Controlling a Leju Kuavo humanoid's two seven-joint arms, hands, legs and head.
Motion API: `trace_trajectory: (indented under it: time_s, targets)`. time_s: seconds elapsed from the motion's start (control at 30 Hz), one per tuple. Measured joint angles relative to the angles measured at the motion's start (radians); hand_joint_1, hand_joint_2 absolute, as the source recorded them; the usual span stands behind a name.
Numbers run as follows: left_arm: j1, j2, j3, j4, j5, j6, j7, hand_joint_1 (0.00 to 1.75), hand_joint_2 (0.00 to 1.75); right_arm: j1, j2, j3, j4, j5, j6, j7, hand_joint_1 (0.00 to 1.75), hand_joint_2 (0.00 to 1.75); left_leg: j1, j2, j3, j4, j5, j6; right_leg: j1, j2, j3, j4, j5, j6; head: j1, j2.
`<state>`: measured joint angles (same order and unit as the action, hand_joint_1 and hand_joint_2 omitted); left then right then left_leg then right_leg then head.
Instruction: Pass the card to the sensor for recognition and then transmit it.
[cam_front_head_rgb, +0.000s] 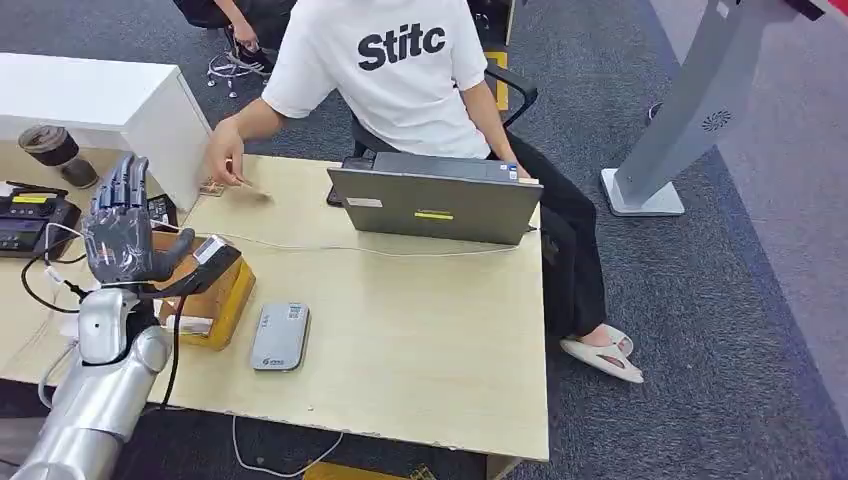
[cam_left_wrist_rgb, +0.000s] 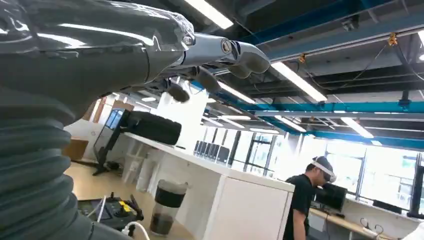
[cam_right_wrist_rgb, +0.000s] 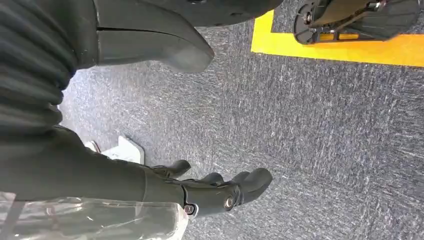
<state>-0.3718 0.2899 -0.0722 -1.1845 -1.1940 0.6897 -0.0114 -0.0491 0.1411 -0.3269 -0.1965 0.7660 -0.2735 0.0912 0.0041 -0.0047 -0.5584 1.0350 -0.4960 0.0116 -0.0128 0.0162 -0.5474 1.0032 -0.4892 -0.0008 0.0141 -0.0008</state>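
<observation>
At the far left of the pale wooden table a dark cup stands behind a black desk device with a yellow label too small to read. Just right of these, the left hand is raised above the table edge, fingers upright and spread, holding nothing. Below it lies a cardboard box partly hidden by the wrist's black device with a white label. Beside the box lies a flat grey reader, its long side running away from the robot; its markings are unreadable.

Farther back, a person's hand reaches down to the table. At its fingertips lies a thin, pale sliver, probably the card. Its long axis runs rightward toward the laptop, slanting slightly nearer the robot; no print or colour can be made out on it.

The grey laptop carries a white and a yellow sticker, neither legible. The seated person's white shirt reads "Stitc".

The right hand hangs over grey carpet, fingers loosely bent, empty.
</observation>
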Motion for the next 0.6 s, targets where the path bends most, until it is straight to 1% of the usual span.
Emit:
trace_trajectory:
  time_s: [0.13, 0.23, 0.27, 0.5, 0.53, 0.57, 0.6]
  targets:
    - [0.022, -0.011, 0.04, -0.014, 0.012, 0.002, -0.048, 0.0, 1.75, 0.0, 0.0, -0.001, 0.0, 0.009, 0.0, -0.002, 0.0, 1.75, 0.0, 0.0, 0.0, 0.0, 0.0, 0.0, 0.0, 0.0, 0.0, 0.0, 0.0, 0.0, 0.0, 0.0]
    - [0.054, -0.034, 0.083, -0.049, 0.06, 0.002, -0.117, 0.0, 1.75, 0.001, 0.0, -0.005, 0.0, 0.009, -0.002, -0.002, 0.0, 1.75, 0.0, 0.0, 0.0, 0.0, 0.0, 0.0, 0.0, 0.0, 0.0, 0.0, 0.0, 0.0, 0.0, 0.0]
    - [0.059, -0.035, 0.089, -0.056, 0.067, 0.002, -0.127, 0.0, 1.75, 0.001, 0.0, -0.006, 0.0, 0.009, -0.003, -0.002, 0.0, 1.75, 0.0, 0.0, 0.0, 0.0, 0.0, 0.0, 0.0, 0.0, 0.0, 0.0, 0.0, 0.0, 0.0, 0.0]
    - [0.061, -0.038, 0.091, -0.059, 0.071, 0.002, -0.132, 0.0, 1.75, 0.001, 0.0, -0.007, 0.0, 0.009, -0.003, -0.002, 0.0, 1.75, 0.0, 0.0, 0.0, 0.0, 0.0, 0.0, 0.0, 0.0, 0.0, 0.0, 0.0, 0.0, 0.0, 0.0]
    - [0.109, -0.064, 0.134, -0.117, 0.141, 0.002, -0.201, 0.0, 1.75, 0.003, 0.0, -0.01, 0.0, 0.009, -0.008, -0.001, 0.0, 1.75, 0.0, 0.0, 0.0, 0.0, 0.0, 0.0, 0.0, 0.0, 0.0, 0.0, 0.0, 0.0, 0.0, 0.0]
    - [0.116, -0.069, 0.14, -0.127, 0.154, 0.003, -0.21, 0.0, 1.75, 0.004, 0.0, -0.011, 0.0, 0.009, -0.01, 0.0, 0.0, 1.75, 0.0, 0.0, 0.0, 0.0, 0.0, 0.0, 0.0, 0.0, 0.0, 0.0, 0.0, 0.0, 0.0, 0.0]
    - [0.192, -0.108, 0.188, -0.208, 0.213, 0.007, -0.252, 0.0, 1.75, 0.007, 0.0, -0.02, 0.0, 0.009, -0.013, 0.004, 0.0, 1.75, 0.0, 0.001, -0.001, 0.0, -0.001, 0.0, 0.0, 0.0, -0.001, -0.001, 0.0, 0.0, 0.0, 0.0]
